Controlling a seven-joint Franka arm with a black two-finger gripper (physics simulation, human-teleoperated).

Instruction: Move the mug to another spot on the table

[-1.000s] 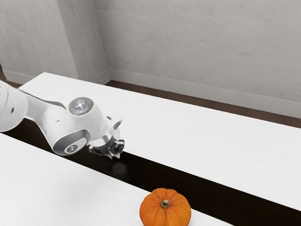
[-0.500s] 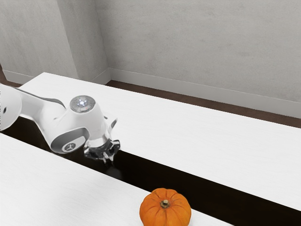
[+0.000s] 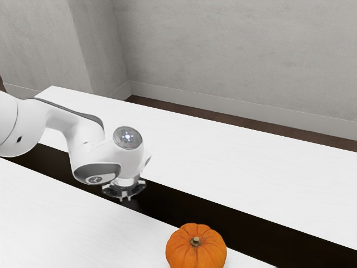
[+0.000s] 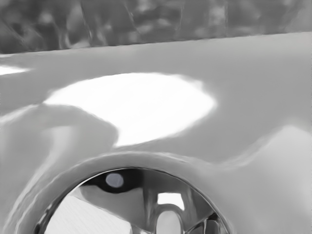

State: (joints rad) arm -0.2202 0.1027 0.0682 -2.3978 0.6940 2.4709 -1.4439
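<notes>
Toward the exterior view's left of the round orange pumpkin (image 3: 196, 247), the black gripper (image 3: 124, 191) hangs over a shiny metal mug (image 4: 126, 195). Closed or not, I cannot tell. A weak hold could drop it.

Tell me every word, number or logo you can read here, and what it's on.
No text here can be read.
Arm: a small mark on its grey band, too small to read.
Mug, pumpkin, table: no text on them.
</notes>
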